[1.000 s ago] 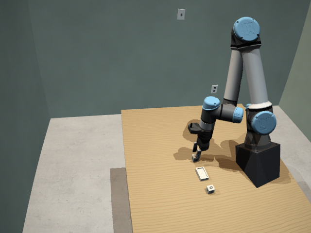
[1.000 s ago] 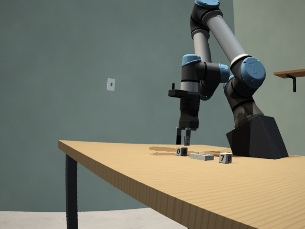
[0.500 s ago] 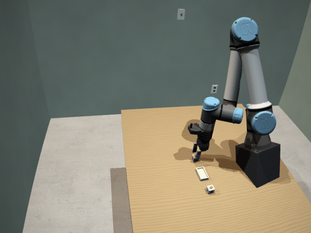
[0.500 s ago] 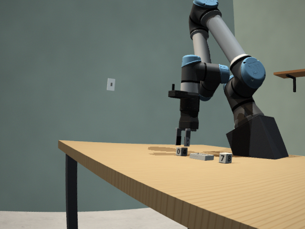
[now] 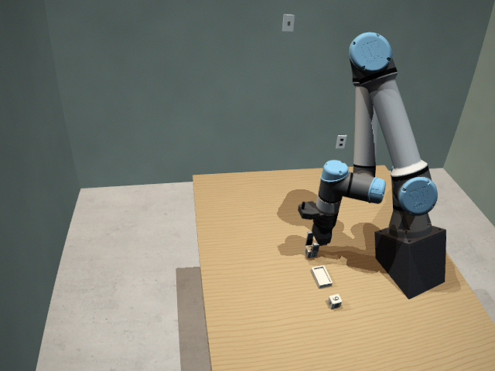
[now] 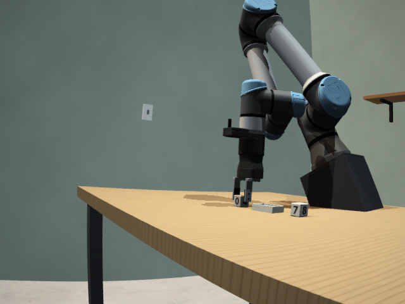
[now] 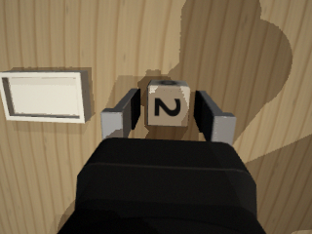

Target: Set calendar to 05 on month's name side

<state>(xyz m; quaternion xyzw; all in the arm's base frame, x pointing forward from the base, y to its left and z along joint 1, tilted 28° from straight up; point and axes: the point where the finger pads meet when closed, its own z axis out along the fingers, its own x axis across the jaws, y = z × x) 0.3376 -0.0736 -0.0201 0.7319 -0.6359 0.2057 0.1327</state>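
Note:
My gripper (image 7: 167, 102) is open and reaches down around a white cube (image 7: 168, 103) that stands on the table with a 2 on top. The fingers stand on either side of the cube with a gap to each side. The same cube shows a 0 on its side in the exterior view (image 6: 239, 200), and it also shows in the top view (image 5: 311, 250). The white tray (image 5: 321, 276) lies flat and empty beside it; it also shows in the wrist view (image 7: 46, 96). A second cube (image 5: 335, 301) (image 6: 299, 209) stands past the tray with a 6 on top, and shows 7 and 8 on its sides.
The robot's black base (image 5: 410, 255) stands to the right of the tray and cubes. The table's left edge (image 5: 199, 263) lies well away from the objects.

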